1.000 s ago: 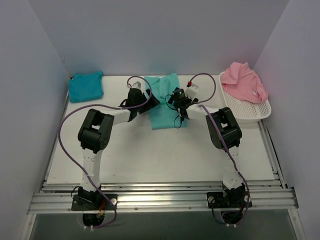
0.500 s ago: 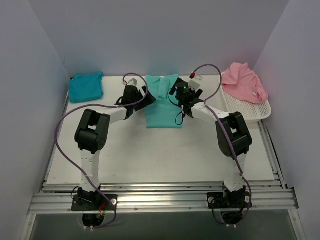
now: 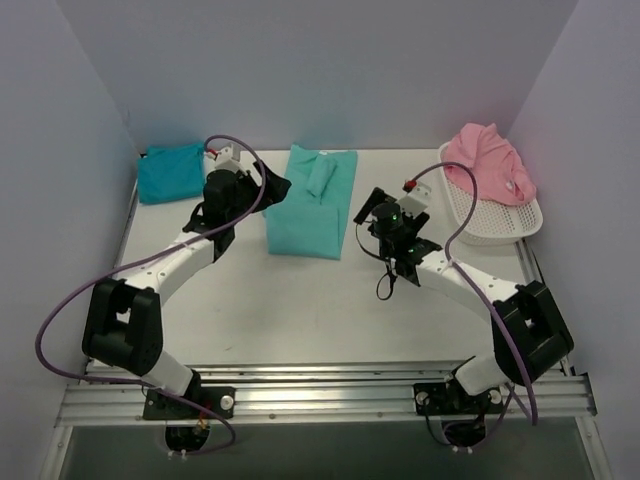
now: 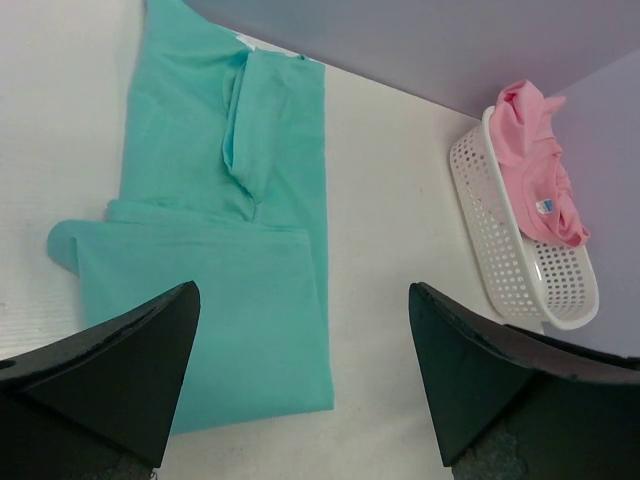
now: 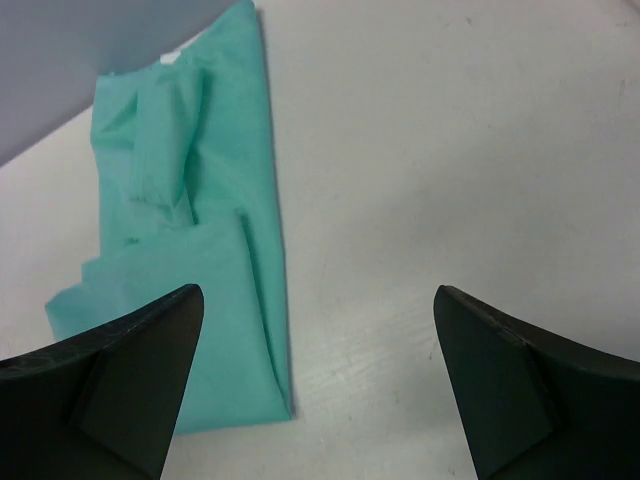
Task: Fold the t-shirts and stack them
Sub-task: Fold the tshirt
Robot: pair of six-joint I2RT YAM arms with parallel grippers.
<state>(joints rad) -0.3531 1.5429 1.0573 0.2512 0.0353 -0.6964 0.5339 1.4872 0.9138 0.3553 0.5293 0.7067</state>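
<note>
The sea-green t-shirt [image 3: 310, 208] lies flat at the table's back middle, folded into a long narrow strip with a sleeve [image 3: 322, 178] doubled over on top. In the wrist views the same t-shirt [image 4: 210, 290] [image 5: 195, 270] lies free of the fingers. My left gripper [image 3: 270, 187] [image 4: 302, 300] hovers open at its left edge. My right gripper [image 3: 367, 209] [image 5: 318, 295] hovers open just off its right edge. Both hold nothing. A folded turquoise-blue t-shirt [image 3: 172, 172] rests at the back left. The pink t-shirt [image 3: 488, 164] [image 4: 535, 160] lies crumpled in the basket.
A white mesh basket [image 3: 497, 226] [image 4: 505, 270] stands at the back right against the wall. Grey walls close in the table on the left, back and right. Purple cables loop off both arms above the table.
Both grippers have drawn back off the sea-green t-shirt, left one leftward, right one rightward and nearer. The right jaws widened. The shirt now lies released, slightly slanted.
</note>
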